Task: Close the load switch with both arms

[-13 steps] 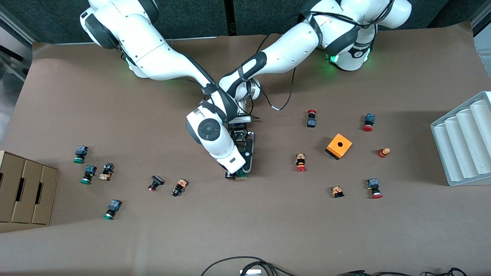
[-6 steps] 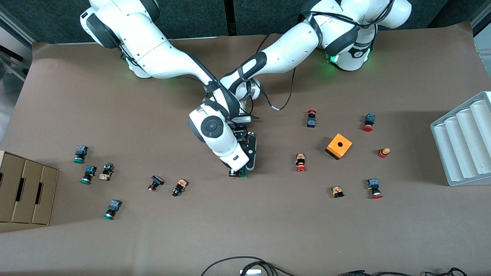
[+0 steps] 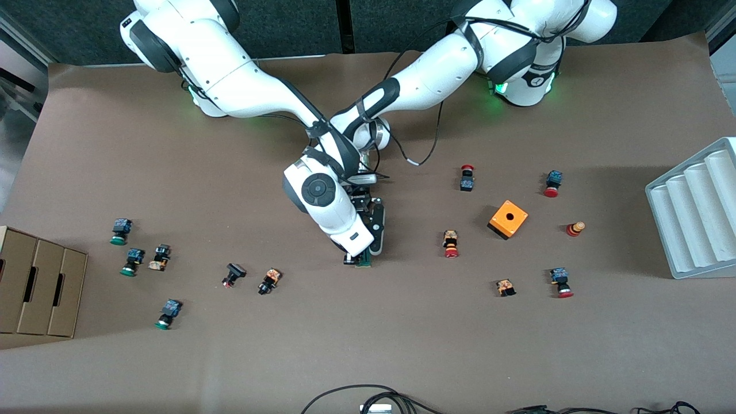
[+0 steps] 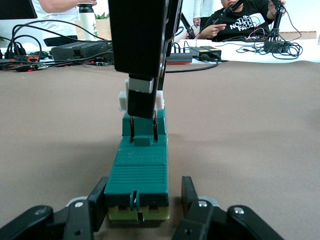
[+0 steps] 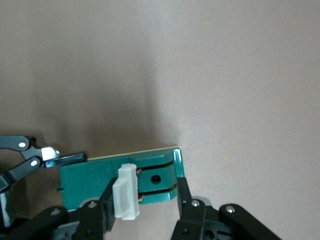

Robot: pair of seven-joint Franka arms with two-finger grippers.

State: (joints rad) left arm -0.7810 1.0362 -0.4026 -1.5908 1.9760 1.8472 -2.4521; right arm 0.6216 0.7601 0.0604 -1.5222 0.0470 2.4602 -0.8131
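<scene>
Mid-table, the left gripper (image 4: 141,207) clamps one end of the green load switch (image 4: 139,175) lying flat between its fingers, while the right gripper (image 5: 145,210), directly above, is part open around the white handle (image 5: 125,197).

We see the load switch (image 4: 138,172) in matt green plastic, its top finely ribbed, with a smooth white plastic handle (image 5: 125,198). The left gripper (image 4: 142,212) and right gripper (image 5: 142,212) show matt black fingers with small bright metal screws. The table (image 3: 402,345) wears a dull brown, paper-like cover. The arms (image 3: 230,80) gleam in glossy white plastic.
</scene>
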